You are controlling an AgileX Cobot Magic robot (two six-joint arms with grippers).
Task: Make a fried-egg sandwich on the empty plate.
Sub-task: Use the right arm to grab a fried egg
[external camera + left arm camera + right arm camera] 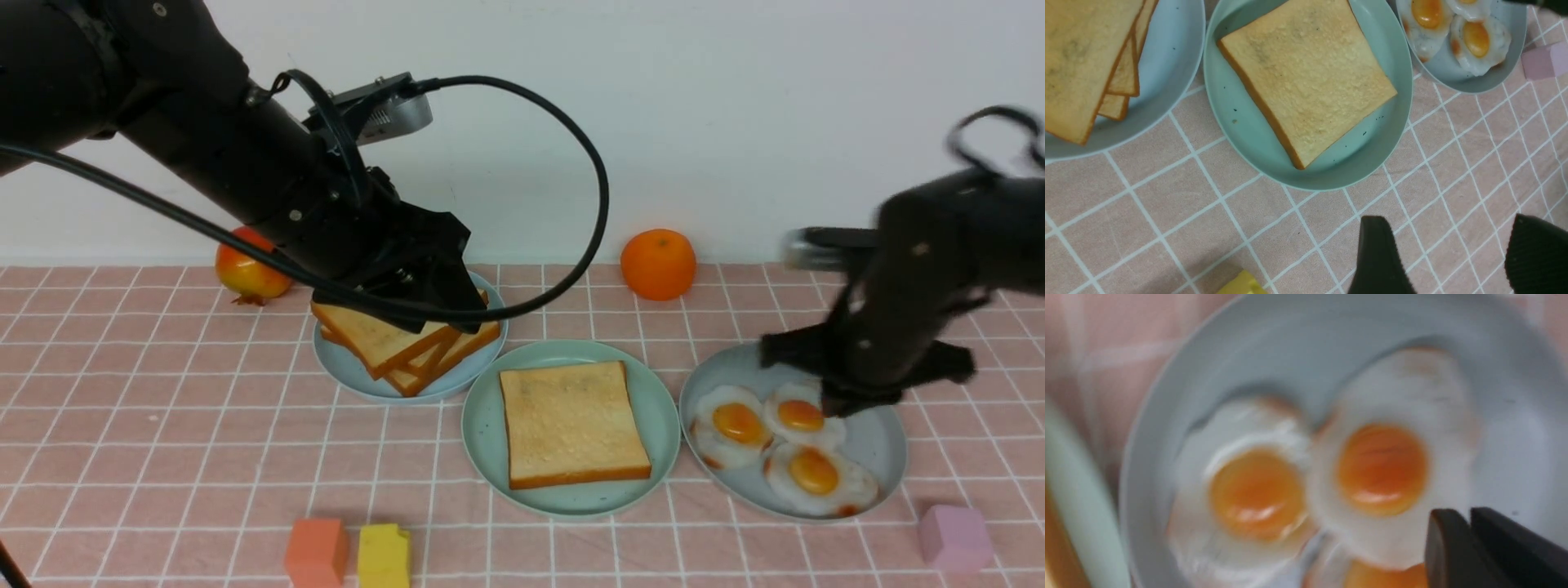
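Observation:
The mint-green plate (pixel 482 425) sits mid-table with one toast slice (pixel 571 425) flat on it; both show in the left wrist view, the plate (pixel 1229 106) under the slice (pixel 1306 77). Spare toast slices (pixel 392 343) are stacked on the smaller pale blue plate (pixel 359 380). My left gripper (pixel 449 314) hovers over that stack, open and empty (pixel 1447 249). Three fried eggs lie on the blue-grey plate (pixel 886 441). My right gripper (pixel 845 400) is blurred and shut (pixel 1470 516), its tips at the edge of the back egg (pixel 1382 469). I see nothing between the jaws.
A red-yellow fruit (pixel 249 265) and an orange (pixel 658 263) sit by the back wall. An orange block (pixel 317 551) and a yellow block (pixel 384 555) lie at the front left. A pink block (pixel 953 535) lies at the front right.

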